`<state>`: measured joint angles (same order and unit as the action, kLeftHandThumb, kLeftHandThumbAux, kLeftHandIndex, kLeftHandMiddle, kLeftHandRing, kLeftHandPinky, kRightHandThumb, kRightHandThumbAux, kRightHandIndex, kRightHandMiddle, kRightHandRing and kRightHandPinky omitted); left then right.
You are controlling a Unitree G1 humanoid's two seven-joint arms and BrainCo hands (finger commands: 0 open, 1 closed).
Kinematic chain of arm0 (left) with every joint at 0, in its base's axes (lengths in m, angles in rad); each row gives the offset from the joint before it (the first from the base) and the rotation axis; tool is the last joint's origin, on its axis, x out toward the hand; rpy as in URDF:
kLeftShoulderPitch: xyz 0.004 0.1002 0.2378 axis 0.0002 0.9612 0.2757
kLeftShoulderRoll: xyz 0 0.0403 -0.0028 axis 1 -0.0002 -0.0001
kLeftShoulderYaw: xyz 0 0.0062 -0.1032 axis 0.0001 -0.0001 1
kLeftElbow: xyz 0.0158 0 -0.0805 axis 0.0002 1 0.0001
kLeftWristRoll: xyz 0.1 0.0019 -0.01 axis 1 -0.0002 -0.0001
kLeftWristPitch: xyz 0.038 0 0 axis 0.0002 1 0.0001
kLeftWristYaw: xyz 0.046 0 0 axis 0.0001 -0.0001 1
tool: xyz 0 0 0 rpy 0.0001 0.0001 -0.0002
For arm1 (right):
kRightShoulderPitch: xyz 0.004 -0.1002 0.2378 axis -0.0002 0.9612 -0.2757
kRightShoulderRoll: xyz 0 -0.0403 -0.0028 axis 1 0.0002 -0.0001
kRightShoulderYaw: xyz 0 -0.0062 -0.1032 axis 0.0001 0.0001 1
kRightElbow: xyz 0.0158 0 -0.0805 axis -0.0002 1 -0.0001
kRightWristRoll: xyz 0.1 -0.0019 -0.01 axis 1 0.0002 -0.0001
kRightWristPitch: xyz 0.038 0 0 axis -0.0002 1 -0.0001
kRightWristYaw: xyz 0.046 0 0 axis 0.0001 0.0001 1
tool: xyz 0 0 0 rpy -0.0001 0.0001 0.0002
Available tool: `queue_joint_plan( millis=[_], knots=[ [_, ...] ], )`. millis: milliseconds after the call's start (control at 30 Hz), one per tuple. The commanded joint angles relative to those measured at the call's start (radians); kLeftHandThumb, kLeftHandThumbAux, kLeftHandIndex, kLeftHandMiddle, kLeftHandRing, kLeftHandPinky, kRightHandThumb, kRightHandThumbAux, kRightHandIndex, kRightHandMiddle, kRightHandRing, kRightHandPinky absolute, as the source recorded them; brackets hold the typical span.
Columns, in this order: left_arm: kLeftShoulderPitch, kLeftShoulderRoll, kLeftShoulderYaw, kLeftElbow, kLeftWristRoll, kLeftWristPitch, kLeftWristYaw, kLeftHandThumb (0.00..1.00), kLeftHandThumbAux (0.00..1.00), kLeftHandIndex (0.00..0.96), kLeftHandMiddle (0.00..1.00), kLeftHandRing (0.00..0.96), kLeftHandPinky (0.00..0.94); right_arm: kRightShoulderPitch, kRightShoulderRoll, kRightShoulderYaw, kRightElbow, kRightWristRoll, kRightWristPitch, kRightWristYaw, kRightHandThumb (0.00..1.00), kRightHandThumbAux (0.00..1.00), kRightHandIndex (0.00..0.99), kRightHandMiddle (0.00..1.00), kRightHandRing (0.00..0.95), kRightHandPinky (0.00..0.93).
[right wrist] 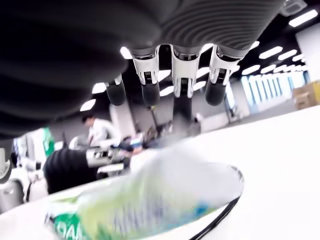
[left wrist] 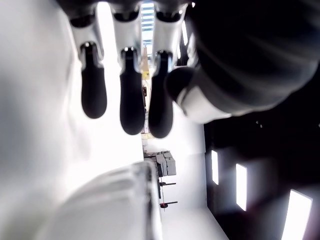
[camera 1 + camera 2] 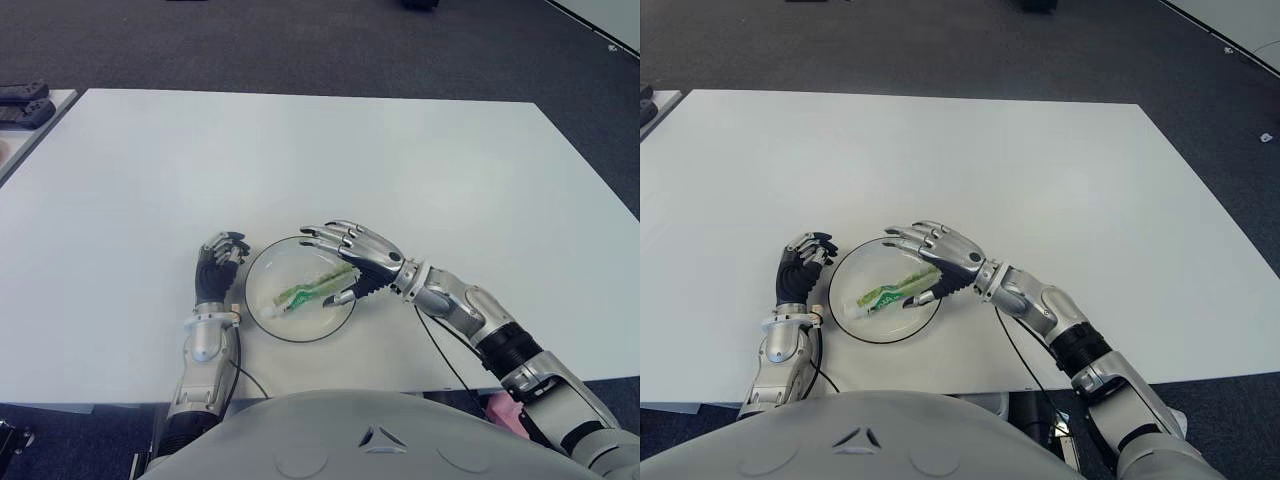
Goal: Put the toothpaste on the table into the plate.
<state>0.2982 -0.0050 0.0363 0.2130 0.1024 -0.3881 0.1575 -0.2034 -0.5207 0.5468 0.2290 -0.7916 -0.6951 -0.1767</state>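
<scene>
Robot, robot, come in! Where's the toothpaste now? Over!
Right hand open, over the plate. Toothpaste lying in the plate, not gripped. Left hand curled, empty, left of the plate. Nothing in the way.

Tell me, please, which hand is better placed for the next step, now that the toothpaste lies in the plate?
The right hand. It hovers, fingers spread, over the toothpaste in the plate, so it probably just needs to withdraw. The left hand shows beside the plate's left rim, curled and empty.
</scene>
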Motion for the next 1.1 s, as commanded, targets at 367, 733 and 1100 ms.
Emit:
queue_joint_plan(
  millis=[367,733,1100],
  knots=[
    [0.013,0.000,0.001,0.040,0.008,0.034,0.005,0.705,0.724,0.429,0.523,0.527,0.537,0.042,0.028,-0.061,0.033,-0.012,-0.009,-0.114,0.084,0.295,0.000,0.000,0.000,0.000],
    [0.013,0.000,0.000,0.039,0.011,0.036,0.005,0.704,0.724,0.428,0.523,0.528,0.534,0.081,0.054,-0.117,0.025,0.085,-0.008,-0.093,0.074,0.317,0.000,0.000,0.000,0.000],
    [0.014,0.003,0.004,0.047,-0.002,0.019,-0.003,0.705,0.723,0.429,0.520,0.521,0.523,0.162,0.226,-0.229,0.084,0.346,-0.043,-0.150,0.197,0.619,0.039,0.062,0.077,0.197]
  ],
)
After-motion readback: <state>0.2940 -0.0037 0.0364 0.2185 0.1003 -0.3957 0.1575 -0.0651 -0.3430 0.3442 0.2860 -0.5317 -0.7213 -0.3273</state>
